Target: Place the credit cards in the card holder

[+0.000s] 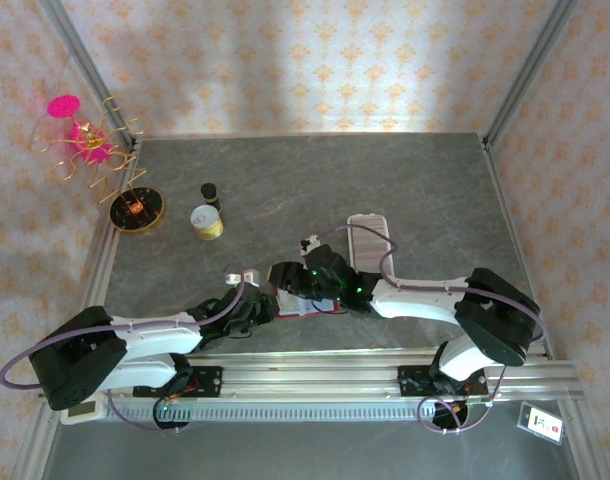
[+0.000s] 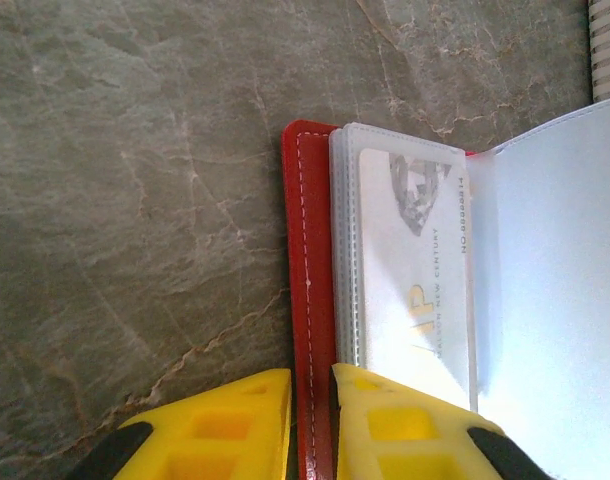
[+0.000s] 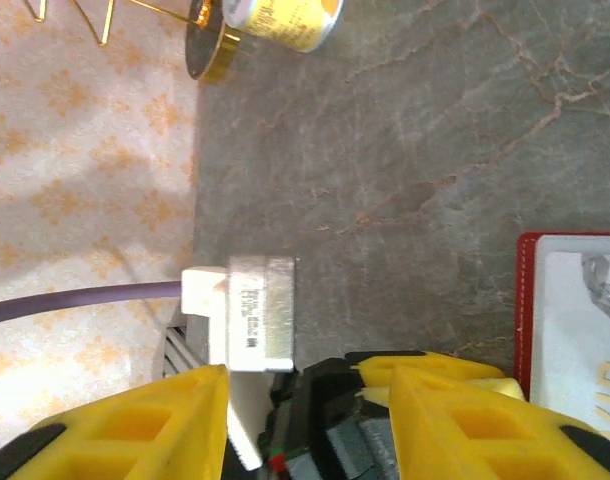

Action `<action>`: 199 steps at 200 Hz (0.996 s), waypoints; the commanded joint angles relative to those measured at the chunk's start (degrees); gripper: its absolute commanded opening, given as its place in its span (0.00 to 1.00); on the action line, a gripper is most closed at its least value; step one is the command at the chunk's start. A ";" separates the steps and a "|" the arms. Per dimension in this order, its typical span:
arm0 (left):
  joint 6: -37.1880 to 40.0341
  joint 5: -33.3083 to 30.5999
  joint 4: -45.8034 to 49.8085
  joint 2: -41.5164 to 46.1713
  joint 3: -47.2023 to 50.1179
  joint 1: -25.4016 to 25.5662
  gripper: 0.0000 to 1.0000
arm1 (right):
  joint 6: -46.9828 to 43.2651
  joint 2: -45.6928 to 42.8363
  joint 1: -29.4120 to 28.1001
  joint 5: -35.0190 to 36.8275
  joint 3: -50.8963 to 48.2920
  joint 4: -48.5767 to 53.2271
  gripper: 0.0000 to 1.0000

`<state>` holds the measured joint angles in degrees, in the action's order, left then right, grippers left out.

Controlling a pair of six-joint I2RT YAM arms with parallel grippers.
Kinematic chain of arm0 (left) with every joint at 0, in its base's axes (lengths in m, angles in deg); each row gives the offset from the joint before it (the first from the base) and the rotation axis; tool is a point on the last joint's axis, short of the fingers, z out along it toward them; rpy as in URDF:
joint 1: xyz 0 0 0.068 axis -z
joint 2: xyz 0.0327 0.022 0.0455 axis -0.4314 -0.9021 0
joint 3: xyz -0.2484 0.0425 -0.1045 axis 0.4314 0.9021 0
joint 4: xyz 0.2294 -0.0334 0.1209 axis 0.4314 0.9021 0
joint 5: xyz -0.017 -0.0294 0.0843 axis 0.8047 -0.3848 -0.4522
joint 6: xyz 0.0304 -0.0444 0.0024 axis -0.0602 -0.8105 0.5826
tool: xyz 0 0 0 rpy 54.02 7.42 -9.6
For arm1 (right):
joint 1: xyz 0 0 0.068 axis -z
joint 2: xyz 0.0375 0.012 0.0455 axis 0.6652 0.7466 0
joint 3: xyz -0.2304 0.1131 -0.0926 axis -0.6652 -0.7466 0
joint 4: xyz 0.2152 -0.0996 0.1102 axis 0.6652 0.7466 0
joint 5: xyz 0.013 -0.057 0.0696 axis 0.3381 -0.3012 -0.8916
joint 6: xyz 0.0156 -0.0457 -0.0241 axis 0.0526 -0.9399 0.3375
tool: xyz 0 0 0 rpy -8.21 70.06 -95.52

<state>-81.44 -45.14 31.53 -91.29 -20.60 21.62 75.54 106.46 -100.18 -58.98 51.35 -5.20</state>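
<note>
Opening my left end effector (image 2: 312,385) at the card holder's edge, right end effector (image 3: 305,400) apart; one credit card (image 2: 410,290) sleeved, probably nearly done.

Left wrist view, your best read: credit card (image 2: 410,260) in clear sleeve of card holder (image 2: 310,300), print running sideways.
- Large gold letters: "IP" clear, rest lost in glare.
- Small line beside them: "NEW CENTURY"; words before it too faint for you to read.
- Along card's edge: "NO" plus run of 8s, count uncertain.

Right wrist view: fine print on silver block (image 3: 260,310) blurred; yellow can (image 3: 285,20) lettering cut off, unreadable.

Top view: white tag (image 1: 543,422) bears red mark, too small to read.
</note>
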 commanded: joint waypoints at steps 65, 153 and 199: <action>0.42 -0.91 1.55 -0.72 -0.95 -0.84 0.22 | -12.39 -7.34 -0.33 16.71 5.55 22.16 0.46; 3.07 -4.10 8.12 4.33 -3.02 -1.18 0.23 | -77.66 -22.51 -0.34 21.15 5.80 35.99 0.49; 5.01 -1.74 8.46 5.79 -4.54 -1.21 0.30 | -107.03 -30.64 -0.27 24.39 -3.24 46.33 0.55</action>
<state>-78.51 -47.04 38.54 -86.50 -23.34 20.79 -8.63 78.63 -100.18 -36.95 52.88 30.97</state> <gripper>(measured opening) 0.272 0.532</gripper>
